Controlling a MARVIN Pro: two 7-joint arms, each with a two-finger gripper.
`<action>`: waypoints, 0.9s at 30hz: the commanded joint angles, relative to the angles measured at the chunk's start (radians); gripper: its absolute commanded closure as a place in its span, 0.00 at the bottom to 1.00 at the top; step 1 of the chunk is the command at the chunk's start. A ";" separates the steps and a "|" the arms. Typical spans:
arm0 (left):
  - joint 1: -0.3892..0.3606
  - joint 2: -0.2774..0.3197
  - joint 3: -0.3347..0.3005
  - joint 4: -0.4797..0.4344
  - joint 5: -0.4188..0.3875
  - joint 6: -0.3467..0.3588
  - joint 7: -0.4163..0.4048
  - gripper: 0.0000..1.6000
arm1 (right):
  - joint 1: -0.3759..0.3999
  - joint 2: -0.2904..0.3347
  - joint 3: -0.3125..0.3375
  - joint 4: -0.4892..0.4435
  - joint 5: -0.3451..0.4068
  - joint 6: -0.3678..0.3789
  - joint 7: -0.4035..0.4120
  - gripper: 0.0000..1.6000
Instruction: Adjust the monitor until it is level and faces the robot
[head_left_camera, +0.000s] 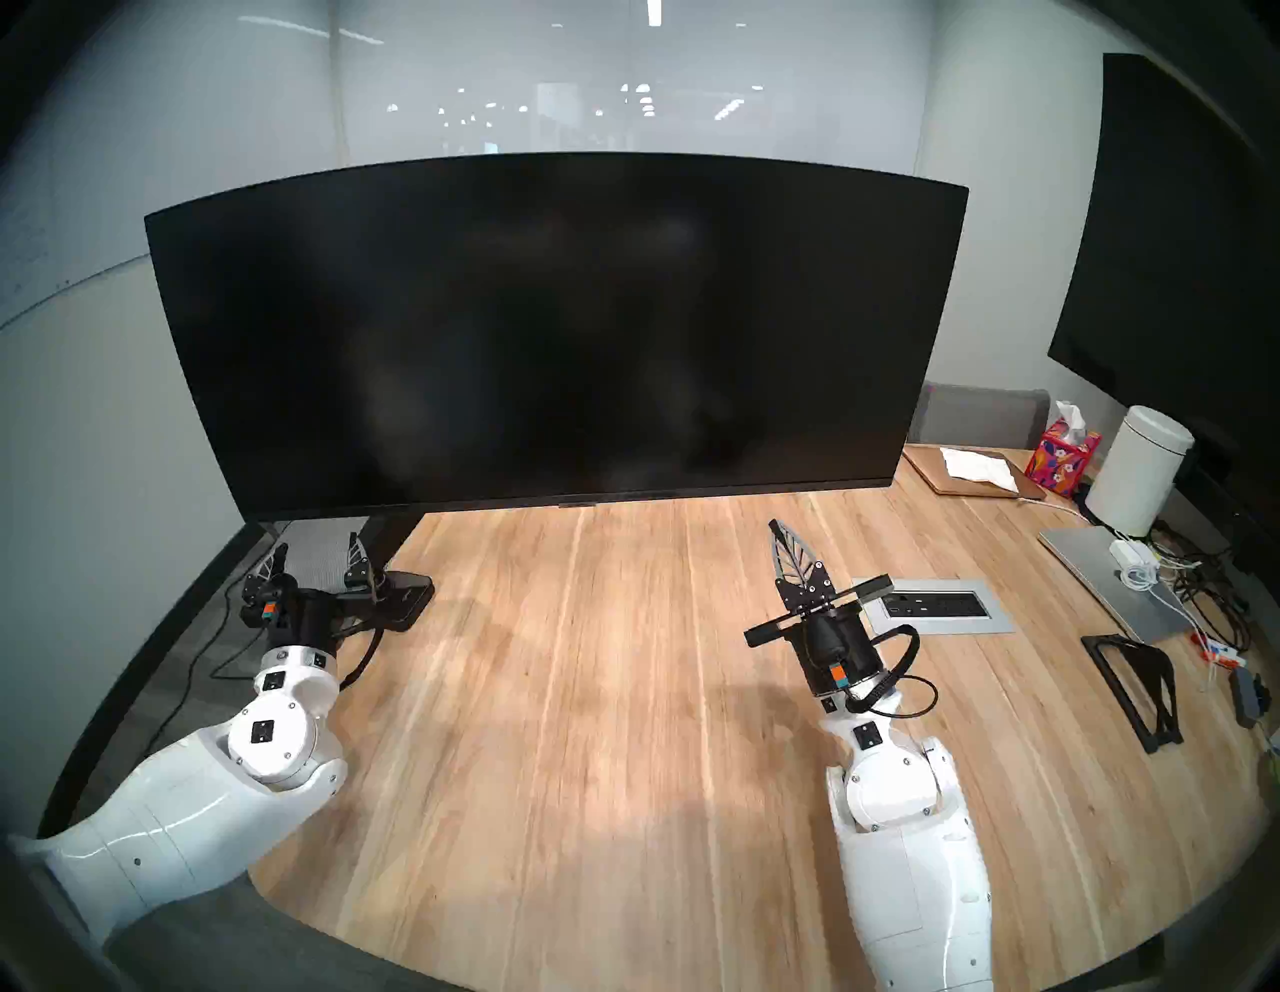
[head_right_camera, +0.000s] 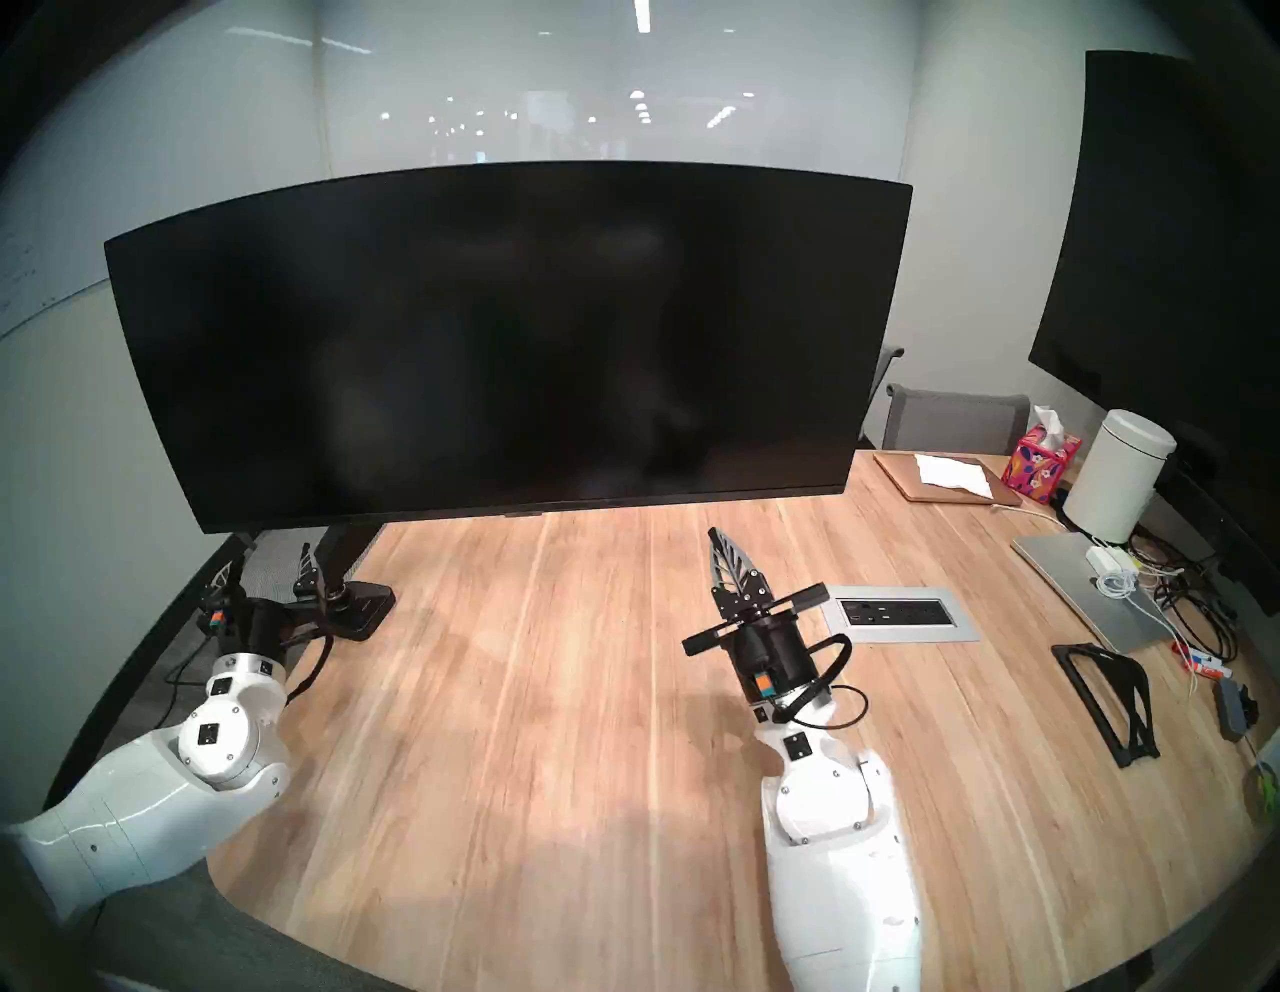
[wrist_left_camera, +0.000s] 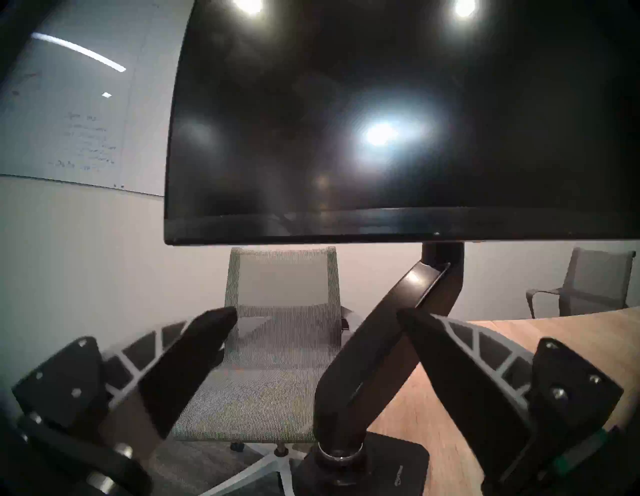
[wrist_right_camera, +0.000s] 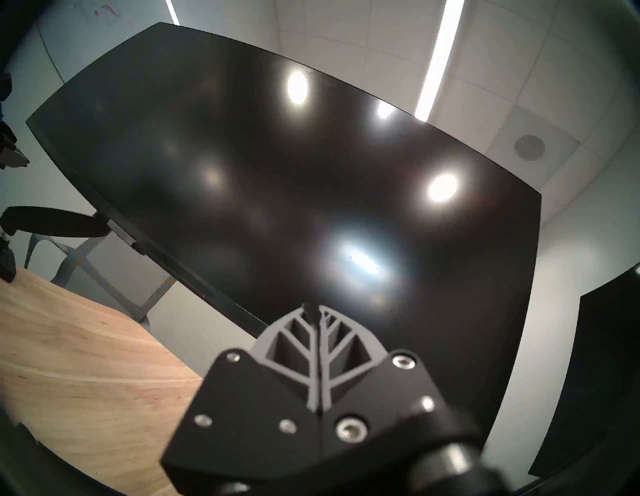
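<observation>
The monitor is a very wide, curved, dark screen standing across the back of the wooden table. In the head views its bottom edge runs slightly higher toward the right. Its black arm rises from a flat base under the screen's left end. My left gripper is open and empty below the monitor's lower left corner. One finger is close beside the arm; contact is unclear. My right gripper is shut and empty, pointing up at the screen's lower right part, short of it.
A flat black wall screen hangs at the right. Below it are a white canister, a tissue box, a closed silver laptop, cables and a black stand. An outlet panel lies by my right wrist. A mesh chair stands behind the table.
</observation>
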 joint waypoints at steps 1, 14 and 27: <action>-0.054 -0.018 -0.001 0.016 -0.007 0.008 -0.027 0.00 | 0.009 0.001 -0.002 -0.016 0.004 -0.005 -0.002 0.92; -0.062 -0.017 0.000 0.021 0.036 0.003 -0.038 0.00 | 0.009 0.000 -0.002 -0.016 0.004 -0.005 -0.002 0.92; -0.064 -0.015 -0.005 0.024 0.048 -0.008 -0.040 0.00 | 0.009 0.001 -0.002 -0.016 0.004 -0.005 -0.002 0.92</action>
